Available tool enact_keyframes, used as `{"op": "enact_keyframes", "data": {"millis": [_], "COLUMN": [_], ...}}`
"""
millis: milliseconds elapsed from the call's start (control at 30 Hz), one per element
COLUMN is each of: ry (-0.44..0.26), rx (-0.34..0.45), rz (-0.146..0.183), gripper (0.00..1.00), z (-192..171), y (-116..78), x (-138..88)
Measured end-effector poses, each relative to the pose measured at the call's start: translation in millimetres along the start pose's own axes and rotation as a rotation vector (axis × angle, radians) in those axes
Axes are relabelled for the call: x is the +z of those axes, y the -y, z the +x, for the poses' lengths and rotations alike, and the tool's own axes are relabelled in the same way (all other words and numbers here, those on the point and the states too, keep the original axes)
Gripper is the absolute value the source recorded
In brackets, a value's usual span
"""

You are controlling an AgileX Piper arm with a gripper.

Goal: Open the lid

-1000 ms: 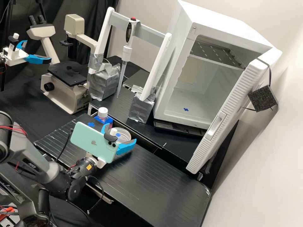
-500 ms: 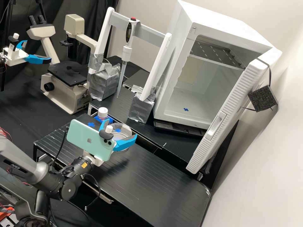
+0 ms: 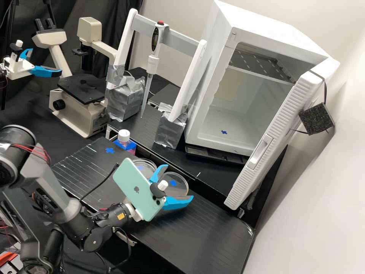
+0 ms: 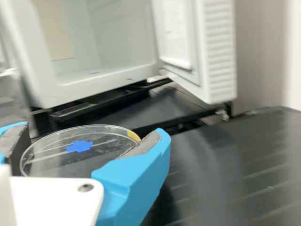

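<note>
In the high view the gripper [image 3: 179, 182] is to the right of the round clear dish [image 3: 148, 163] on the black bench. A clear round lid [image 3: 180, 187] with a blue mark is held between its blue fingers, apart from the dish. The wrist view has the gripper [image 4: 87, 136] shut on the rim of the lid [image 4: 61, 162], one finger at each side. The phone and gripper partly cover the dish in the high view. How high the lid hangs above the bench is hard to tell.
A pink bottle with a white cap [image 3: 124, 137] stands behind the dish. Beyond are a pipette on its stand [image 3: 153, 62], a microscope [image 3: 76, 108] and an incubator [image 3: 213, 125] with its door open. Black ribbed bench top [image 3: 205, 228] extends right of the gripper.
The gripper has moved right and toward the bench's front, turning somewhat, with the lid between its fingers. The dish stays behind, now apart from the lid.
</note>
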Motion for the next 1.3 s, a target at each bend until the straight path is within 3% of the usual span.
{"op": "enact_keyframes", "data": {"millis": [133, 600, 633, 800, 1300], "ry": [0.034, 0.036, 0.038, 0.035, 0.03], "rx": [0.007, -0.02, -0.022, -0.023, -0.032], "rz": [0.034, -0.023, -0.024, -0.037, -0.033], "gripper": [0.0, 0.0, 1.0, 1.0, 1.0], "z": [9, 27, 28, 29, 29], "y": [-4.2, 4.8, 5.5, 6.9, 9.4], "x": [10, 20, 21, 21, 21]}}
